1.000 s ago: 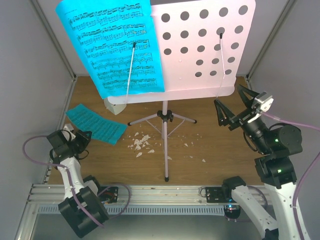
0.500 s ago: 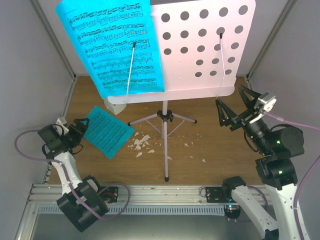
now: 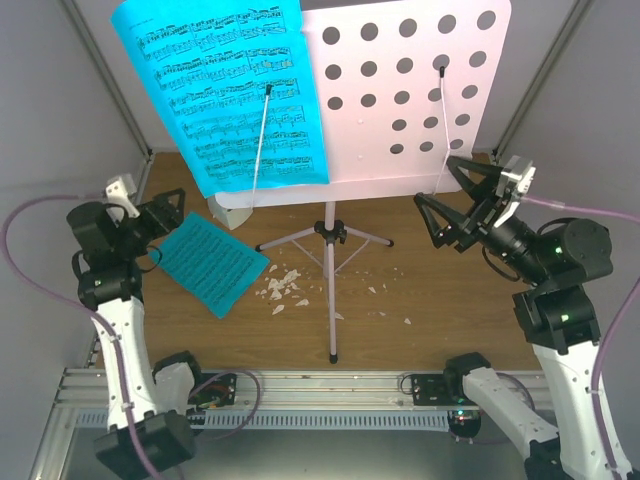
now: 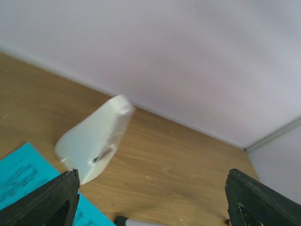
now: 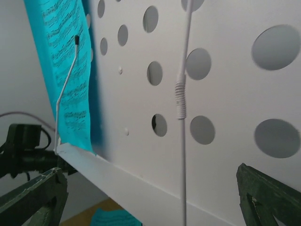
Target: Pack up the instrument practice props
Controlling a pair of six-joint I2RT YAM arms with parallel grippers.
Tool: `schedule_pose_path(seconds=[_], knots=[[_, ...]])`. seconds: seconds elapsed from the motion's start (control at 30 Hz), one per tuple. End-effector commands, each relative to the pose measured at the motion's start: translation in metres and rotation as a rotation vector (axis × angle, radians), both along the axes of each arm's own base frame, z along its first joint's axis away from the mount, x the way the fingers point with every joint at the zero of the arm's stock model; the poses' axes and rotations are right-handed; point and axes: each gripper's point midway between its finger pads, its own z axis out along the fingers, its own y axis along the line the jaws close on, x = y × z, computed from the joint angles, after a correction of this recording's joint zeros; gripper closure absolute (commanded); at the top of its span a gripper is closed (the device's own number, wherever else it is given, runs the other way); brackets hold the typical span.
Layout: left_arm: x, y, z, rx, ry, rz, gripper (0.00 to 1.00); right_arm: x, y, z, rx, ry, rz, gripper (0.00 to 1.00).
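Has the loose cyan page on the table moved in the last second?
Yes: the loose cyan page slid and turned rightward, closer to the crumbs.

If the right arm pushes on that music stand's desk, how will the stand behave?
Probably tips easily: the wide perforated desk sits high on one thin pole above spindly tripod legs. It looks light, so it may also slide on the wooden table. The wire page holders likely flex.

Overhead shot is bright and evenly lit, with barely any shadows. At the left gripper [image 4: 151, 175] the picture is smeared: the metronome [image 4: 94, 141] ahead-left has soft edges, and the wall [image 4: 188, 56] beyond is washed pale. Ahead of the right gripper [image 5: 150, 169] the perforated desk [image 5: 225, 94] is sharp. Its own fingers [image 5: 263, 197] are dark and blurred, and the cyan page [image 5: 70, 70] throws a shadow band.
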Motion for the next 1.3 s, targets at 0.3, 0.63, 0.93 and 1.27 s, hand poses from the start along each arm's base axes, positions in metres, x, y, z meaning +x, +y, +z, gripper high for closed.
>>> schedule_pose_path(seconds=[0.3, 0.63, 0.93, 1.27], knots=[[-0.003, -0.084, 0.032, 0.231, 0.005, -0.192, 0.22, 0.003, 0.001, -0.05, -0.023, 0.173, 0.005, 0.04], [-0.048, -0.065, 0.084, 0.25, -0.172, -0.025, 0.29, 0.002, 0.002, -0.068, -0.042, 0.21, 0.006, 0.06], [-0.069, -0.095, 0.138, 0.266, -0.267, -0.201, 0.41, -0.004, 0.014, -0.107, -0.016, 0.314, 0.112, 0.17], [-0.103, -0.12, 0.187, 0.252, -0.398, -0.342, 0.48, -0.012, 0.019, -0.109, -0.019, 0.317, 0.166, 0.2]])
